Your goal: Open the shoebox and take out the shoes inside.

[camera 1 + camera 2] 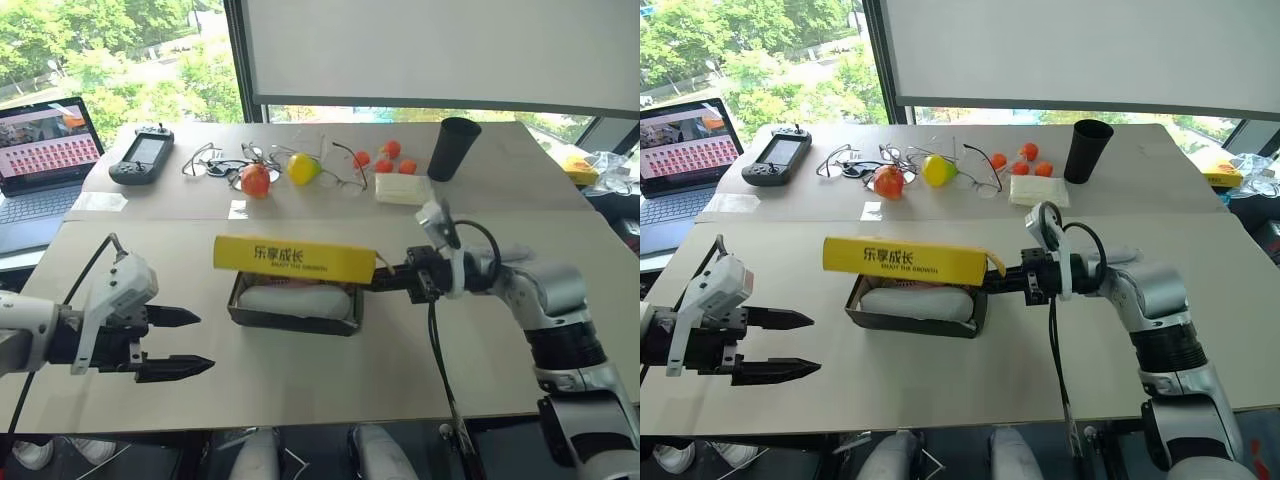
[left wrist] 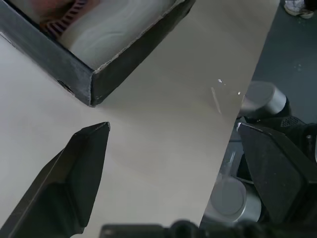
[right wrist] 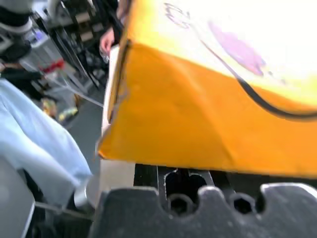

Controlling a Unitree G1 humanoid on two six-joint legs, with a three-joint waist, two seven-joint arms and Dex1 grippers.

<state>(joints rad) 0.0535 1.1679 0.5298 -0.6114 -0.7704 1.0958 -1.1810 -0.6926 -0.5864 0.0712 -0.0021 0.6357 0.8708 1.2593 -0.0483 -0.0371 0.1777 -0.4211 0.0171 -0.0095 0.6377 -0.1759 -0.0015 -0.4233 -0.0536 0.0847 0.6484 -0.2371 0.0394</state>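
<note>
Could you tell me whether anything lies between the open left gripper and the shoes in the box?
Yes: a white shoe lies in the dark shoebox base, and the yellow cardboard lid, held by the right gripper, hangs above it. The left gripper is open.

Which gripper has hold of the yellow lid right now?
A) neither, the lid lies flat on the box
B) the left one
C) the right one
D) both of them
C: the right gripper is shut on the end of the yellow lid, lifted above the box, while the left gripper hangs open, apart from the box.
</note>
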